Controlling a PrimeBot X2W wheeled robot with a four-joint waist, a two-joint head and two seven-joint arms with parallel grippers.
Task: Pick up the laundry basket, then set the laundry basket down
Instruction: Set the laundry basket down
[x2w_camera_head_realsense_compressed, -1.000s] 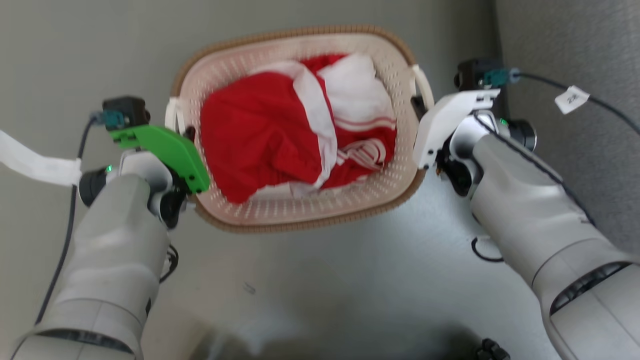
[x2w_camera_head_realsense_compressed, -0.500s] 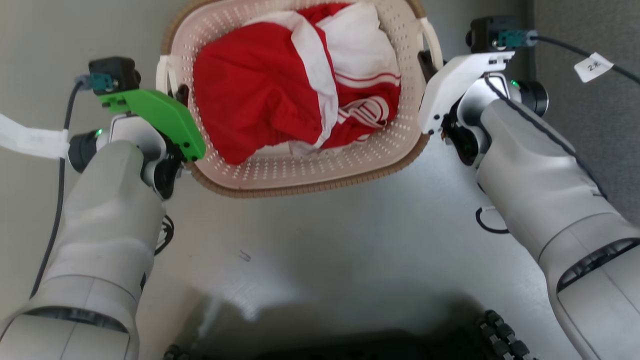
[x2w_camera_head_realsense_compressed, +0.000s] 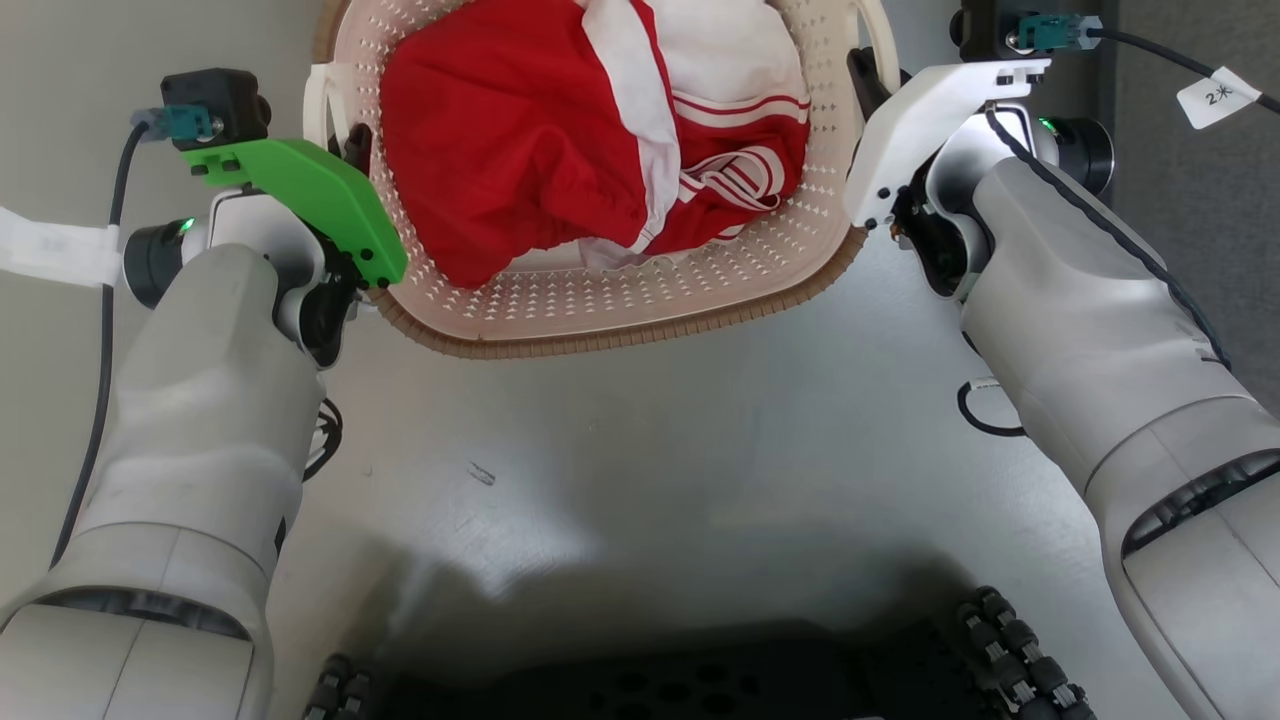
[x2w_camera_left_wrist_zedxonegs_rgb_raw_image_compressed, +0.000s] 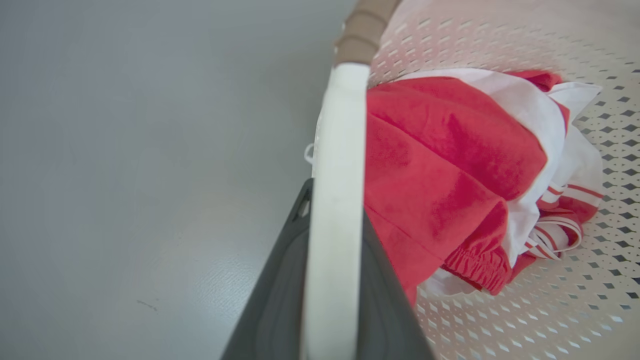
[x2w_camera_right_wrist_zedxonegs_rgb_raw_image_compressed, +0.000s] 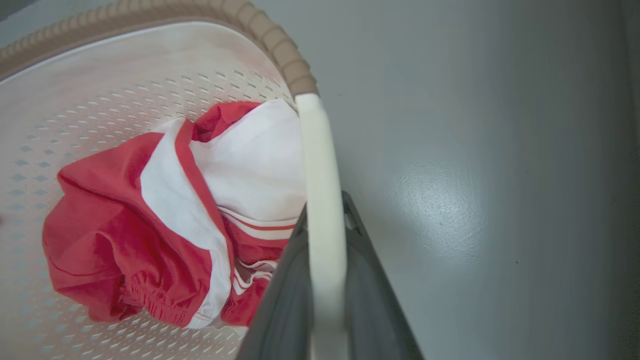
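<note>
My cream-white perforated plastic laundry basket (x2w_camera_head_realsense_compressed: 620, 300), brown woven-look rim, is at the top of the head view, straight ahead between both arms, holding a crumpled red-and-white garment (x2w_camera_head_realsense_compressed: 520, 160). My left gripper (x2w_camera_left_wrist_zedxonegs_rgb_raw_image_compressed: 332, 210) is clamped on the left white handle (x2w_camera_left_wrist_zedxonegs_rgb_raw_image_compressed: 337, 150), one dark finger on each side of it; my right gripper (x2w_camera_right_wrist_zedxonegs_rgb_raw_image_compressed: 325, 215) grips the right white handle (x2w_camera_right_wrist_zedxonegs_rgb_raw_image_compressed: 317, 150) likewise. Pale grey floor (x2w_camera_head_realsense_compressed: 650, 450) lies beneath; whether the basket touches it I cannot tell.
</note>
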